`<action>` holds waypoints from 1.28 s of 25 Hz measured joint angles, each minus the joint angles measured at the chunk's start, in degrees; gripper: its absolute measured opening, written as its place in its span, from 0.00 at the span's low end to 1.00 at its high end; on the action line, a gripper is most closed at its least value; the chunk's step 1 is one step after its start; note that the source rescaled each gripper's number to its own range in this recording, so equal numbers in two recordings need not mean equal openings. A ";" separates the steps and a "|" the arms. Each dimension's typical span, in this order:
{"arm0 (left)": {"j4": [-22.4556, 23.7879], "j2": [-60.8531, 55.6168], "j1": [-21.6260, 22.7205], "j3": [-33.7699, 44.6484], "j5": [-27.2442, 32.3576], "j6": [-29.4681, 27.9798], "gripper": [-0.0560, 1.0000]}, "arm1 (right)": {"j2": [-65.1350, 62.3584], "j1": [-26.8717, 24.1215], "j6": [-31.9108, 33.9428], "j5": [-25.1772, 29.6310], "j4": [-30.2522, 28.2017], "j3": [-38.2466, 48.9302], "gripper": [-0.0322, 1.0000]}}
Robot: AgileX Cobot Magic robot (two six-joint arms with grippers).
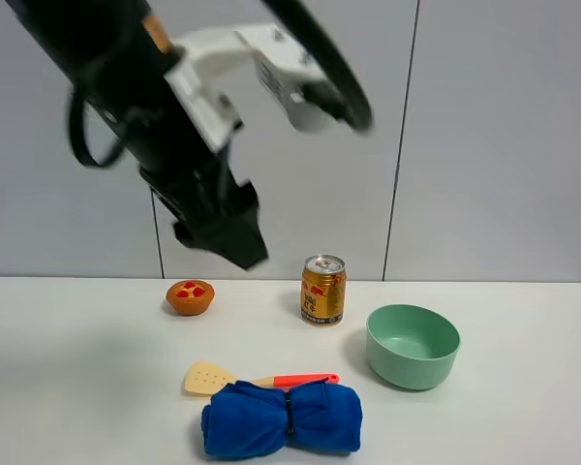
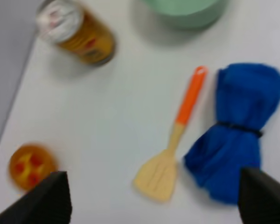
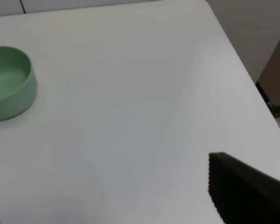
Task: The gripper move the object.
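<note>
**Cloth bundle [image 1: 283, 418] at near edge of table [image 1: 77, 387]; both pincers wide, empty**

Bundle (bright blue, rolled) is laid on its side approx. centre-near, cinched at mid by a dark band [image 1: 290, 415]. Spatula [image 1: 257, 379] is set just beside it on the far side, a thin gap visible in L wrist view. Green bowl [image 1: 407, 370] is placed to far right of bundle, gold can [image 1: 323, 290] upright farther back, fruit tart [image 1: 190, 295] at far left. L gripper [image 1: 234, 244] is held high above table, well apart from bundle; fingers [image 2: 46, 200] spread wide, nothing gripped. R gripper [image 3: 102, 186] is seen only in its wrist view: spread wide, empty, over bare table right of bowl.
</note>
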 joint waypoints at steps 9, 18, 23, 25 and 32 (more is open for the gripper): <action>5.74 -17.83 14.60 0.58 17.74 -14.13 0.70 | 0.00 0.00 0.00 0.00 0.00 0.00 1.00; 2.88 -41.29 28.19 11.45 25.83 -20.14 0.70 | 0.00 0.00 0.00 0.00 0.00 0.00 1.00; 2.49 -57.69 31.37 20.87 27.06 -23.95 0.70 | 0.00 0.00 0.00 0.00 0.00 0.00 1.00; 2.45 -63.97 31.58 24.47 27.14 -24.25 0.70 | 0.00 0.00 0.00 0.00 0.00 0.00 1.00; 0.91 -76.92 31.65 31.96 27.67 -28.06 0.70 | 0.00 0.00 0.00 0.00 0.00 0.00 1.00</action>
